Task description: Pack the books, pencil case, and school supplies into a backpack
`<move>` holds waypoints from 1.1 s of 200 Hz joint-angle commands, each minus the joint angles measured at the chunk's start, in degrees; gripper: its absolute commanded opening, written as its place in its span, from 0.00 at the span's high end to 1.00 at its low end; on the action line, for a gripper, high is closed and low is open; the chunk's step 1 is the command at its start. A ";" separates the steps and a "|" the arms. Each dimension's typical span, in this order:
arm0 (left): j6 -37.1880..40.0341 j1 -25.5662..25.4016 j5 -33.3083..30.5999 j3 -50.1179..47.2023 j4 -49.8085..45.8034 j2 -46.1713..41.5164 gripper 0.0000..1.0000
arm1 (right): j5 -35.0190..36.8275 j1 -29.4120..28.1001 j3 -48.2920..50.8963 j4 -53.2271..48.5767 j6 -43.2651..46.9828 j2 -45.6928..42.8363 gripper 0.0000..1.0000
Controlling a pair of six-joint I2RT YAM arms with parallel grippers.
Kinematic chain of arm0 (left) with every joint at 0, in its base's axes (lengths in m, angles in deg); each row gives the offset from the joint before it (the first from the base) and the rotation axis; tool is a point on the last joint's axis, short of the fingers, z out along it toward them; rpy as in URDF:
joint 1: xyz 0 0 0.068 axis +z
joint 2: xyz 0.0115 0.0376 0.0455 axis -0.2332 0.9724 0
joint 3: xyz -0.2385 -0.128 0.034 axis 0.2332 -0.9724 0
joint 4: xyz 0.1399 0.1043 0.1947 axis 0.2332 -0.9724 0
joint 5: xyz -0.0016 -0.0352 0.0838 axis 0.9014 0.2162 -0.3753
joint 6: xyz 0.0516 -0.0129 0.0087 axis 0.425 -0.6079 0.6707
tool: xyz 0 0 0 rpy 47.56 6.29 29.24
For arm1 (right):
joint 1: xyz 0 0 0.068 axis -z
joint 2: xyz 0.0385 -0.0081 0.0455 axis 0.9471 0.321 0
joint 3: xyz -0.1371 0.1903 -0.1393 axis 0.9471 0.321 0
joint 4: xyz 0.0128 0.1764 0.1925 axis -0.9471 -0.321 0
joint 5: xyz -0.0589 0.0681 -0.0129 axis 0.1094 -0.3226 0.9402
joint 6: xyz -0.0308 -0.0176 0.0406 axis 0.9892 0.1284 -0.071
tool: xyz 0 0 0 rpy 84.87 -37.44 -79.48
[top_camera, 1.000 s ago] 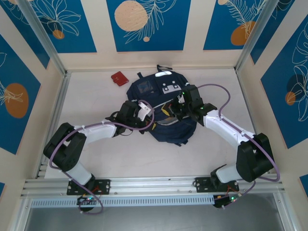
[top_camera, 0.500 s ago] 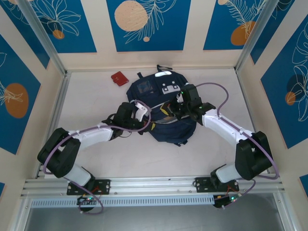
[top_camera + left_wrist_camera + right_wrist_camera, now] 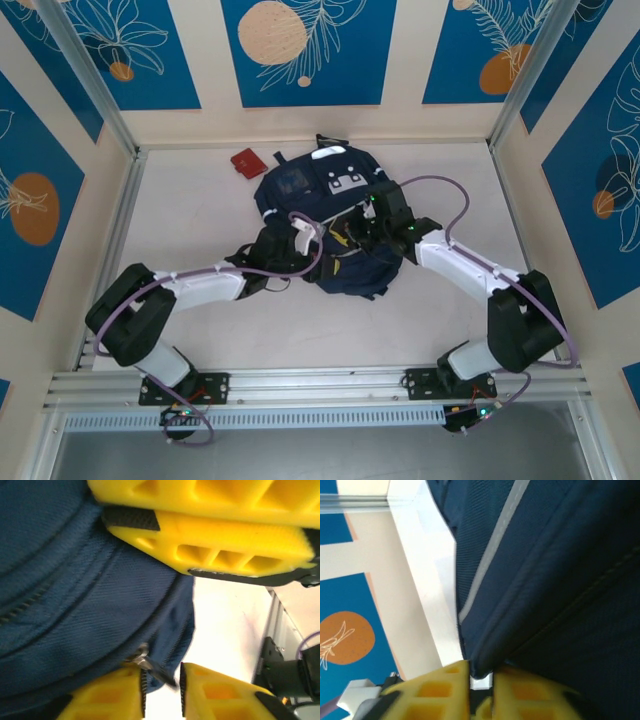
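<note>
Top external view: left gripper (image 3: 305, 238) and right gripper (image 3: 364, 224) flank large navy-blue fabric backpack (image 3: 290, 207), grip impossible to tell; slack fabric could slump shut.

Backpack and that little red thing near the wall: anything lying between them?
No. In the top view, bare white table separates the red thing from the backpack.

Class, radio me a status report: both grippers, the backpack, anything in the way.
Left gripper on backpack, zipper pull between fingers, grip unclear. Right gripper pinching a fabric fold. Red item left of backpack, not in the way.
</note>
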 commanded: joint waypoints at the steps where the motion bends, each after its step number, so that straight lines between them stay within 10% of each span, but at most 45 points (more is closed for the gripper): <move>1: -3.56 0.32 2.14 1.45 -1.61 -2.96 0.59 | 6.10 0.76 1.29 -8.26 4.61 -7.51 0.66; 93: -12.85 11.31 -5.19 -3.10 -20.01 -15.19 0.22 | 22.32 -8.76 6.51 -25.33 30.64 -20.24 0.48; 132: -18.99 12.43 -0.80 -1.62 -16.66 -12.22 0.21 | 21.45 -13.64 5.55 -18.95 33.62 -12.35 0.30; 220: -30.85 12.23 2.29 -1.45 -5.47 -4.79 0.31 | 19.34 -12.74 5.76 -4.43 44.85 -2.62 0.33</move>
